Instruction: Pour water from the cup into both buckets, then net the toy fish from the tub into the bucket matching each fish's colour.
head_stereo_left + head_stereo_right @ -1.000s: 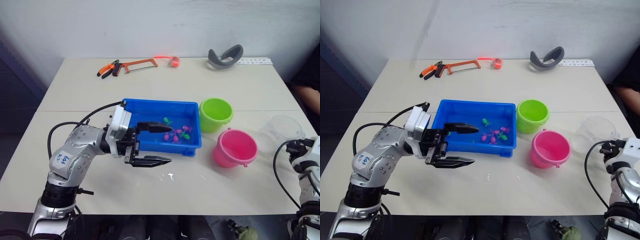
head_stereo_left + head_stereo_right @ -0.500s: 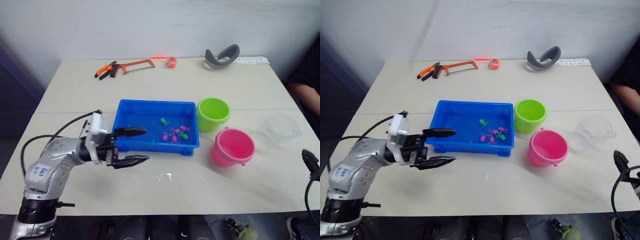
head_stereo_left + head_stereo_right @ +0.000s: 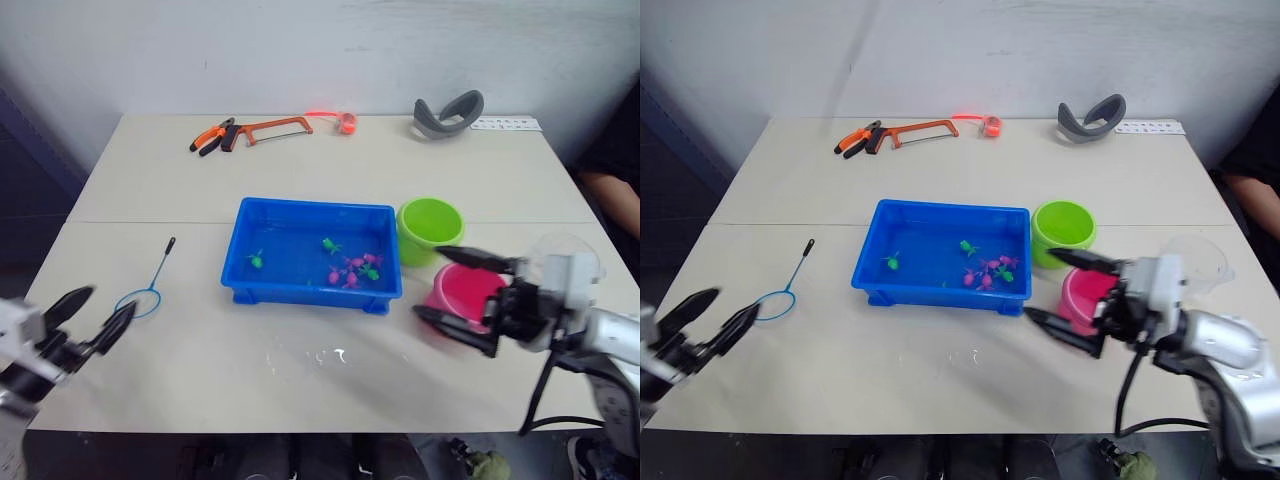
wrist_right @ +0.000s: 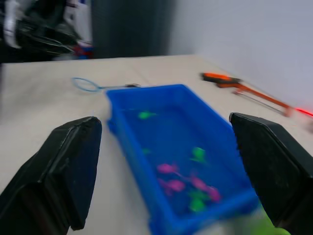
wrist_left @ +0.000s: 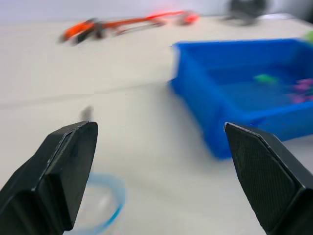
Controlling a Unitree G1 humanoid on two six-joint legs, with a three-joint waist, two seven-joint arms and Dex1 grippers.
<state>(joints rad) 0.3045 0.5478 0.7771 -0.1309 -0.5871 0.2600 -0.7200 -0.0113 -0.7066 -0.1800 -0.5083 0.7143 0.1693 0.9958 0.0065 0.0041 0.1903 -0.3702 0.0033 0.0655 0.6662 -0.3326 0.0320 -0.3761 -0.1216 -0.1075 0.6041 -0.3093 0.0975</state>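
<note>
beside the pink bucket (image 3: 468, 290), right gripper (image 3: 456, 287) spread wide; left gripper (image 3: 92, 317) likewise, near net (image 3: 143, 298)

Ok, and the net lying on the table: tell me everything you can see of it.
The net is a small round hoop with a light blue rim and a thin, straight black handle. It lies flat on the table to the robot's left of the blue tub, clear of it, with the hoop toward the robot and the handle slanting away toward the far side. Nothing holds it; the open left gripper hovers just short of the hoop.
</note>
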